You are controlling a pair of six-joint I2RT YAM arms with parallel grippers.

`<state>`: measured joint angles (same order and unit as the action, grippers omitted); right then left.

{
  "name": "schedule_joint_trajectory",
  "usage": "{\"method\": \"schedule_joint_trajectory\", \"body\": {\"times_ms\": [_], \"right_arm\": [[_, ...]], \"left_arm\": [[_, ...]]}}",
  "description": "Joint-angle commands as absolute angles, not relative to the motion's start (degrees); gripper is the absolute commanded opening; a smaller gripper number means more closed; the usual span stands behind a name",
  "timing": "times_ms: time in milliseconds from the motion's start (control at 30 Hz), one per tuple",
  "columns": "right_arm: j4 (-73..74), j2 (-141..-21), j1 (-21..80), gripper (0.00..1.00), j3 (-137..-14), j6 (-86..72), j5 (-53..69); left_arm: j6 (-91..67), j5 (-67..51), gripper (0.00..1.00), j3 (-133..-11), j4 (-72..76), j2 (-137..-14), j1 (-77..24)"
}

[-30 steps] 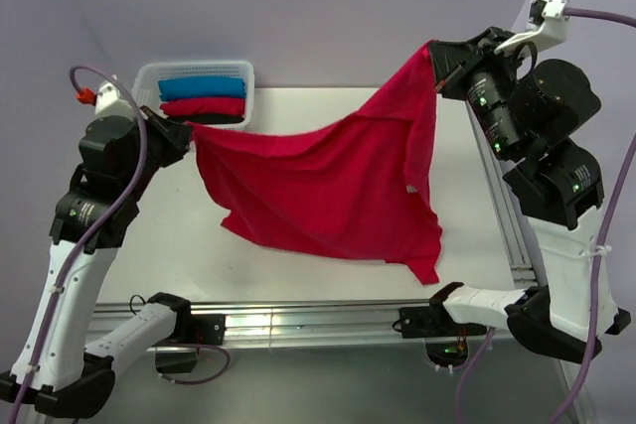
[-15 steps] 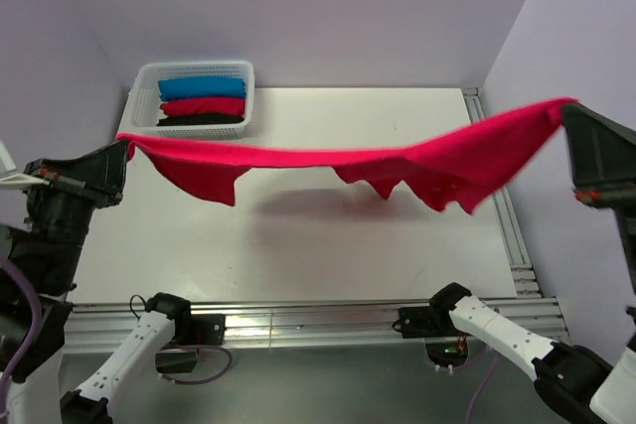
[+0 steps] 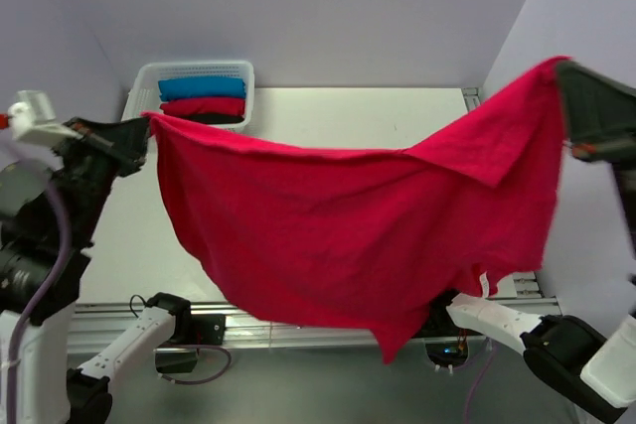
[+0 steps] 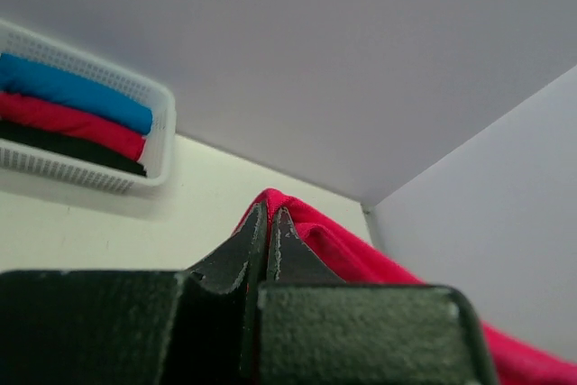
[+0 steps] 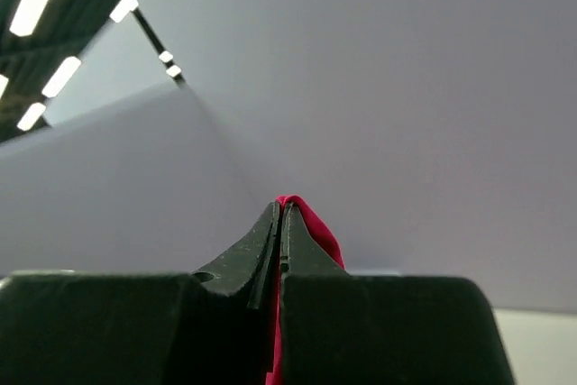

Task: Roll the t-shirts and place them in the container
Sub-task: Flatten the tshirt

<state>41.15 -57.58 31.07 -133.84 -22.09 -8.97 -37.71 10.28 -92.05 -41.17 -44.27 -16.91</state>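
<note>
A crimson-red t-shirt (image 3: 338, 235) hangs spread in the air between both arms, sagging toward the near edge and hiding much of the table. My left gripper (image 3: 149, 124) is shut on its left corner, high at the left; in the left wrist view the red cloth (image 4: 315, 241) pokes out between the closed fingertips (image 4: 255, 223). My right gripper (image 3: 558, 67) is shut on the right corner, raised at the far right; the right wrist view shows red fabric (image 5: 311, 223) pinched at the tips. Blue, red and black folded t-shirts (image 3: 202, 98) lie in a basket.
A white mesh basket (image 3: 144, 81) stands at the table's back left, also in the left wrist view as the basket (image 4: 158, 146). The pale table (image 3: 378, 111) shows behind the cloth. Lilac walls close in at the back and right. An aluminium rail (image 3: 248, 330) runs along the near edge.
Both arms swung the shirt higher and out wide, first pulling it taut and flat. Now the cloth billows down toward the near edge, with both grips unchanged.
</note>
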Motion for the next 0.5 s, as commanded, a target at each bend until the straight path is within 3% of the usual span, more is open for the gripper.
{"method": "schedule_joint_trajectory", "body": {"times_ms": [0,167,267,367,467], "right_arm": [[40.5,-57.4,30.9,0.00,-118.9,-23.5,-13.2],[33.8,-54.3,26.7,0.00,-99.8,-28.5,-6.4],[26.3,-53.2,12.4,0.00,-83.3,-34.6,11.0],[19.0,-54.7,2.1,0.00,-75.5,-36.5,18.5],[16.0,-58.2,0.4,0.00,-74.2,-35.9,20.2]], "left_arm": [[-38.8,9.7,0.00,-85.7,-38.0,-46.9,-16.6],[-40.4,9.4,0.00,-65.7,-29.0,-45.9,-16.6],[-41.7,9.8,0.00,-56.4,-22.4,-46.3,-16.6],[-43.9,10.2,0.00,-50.8,-16.1,-48.9,-16.6],[-44.6,11.5,0.00,-50.5,-12.9,-53.6,-16.6]]}}
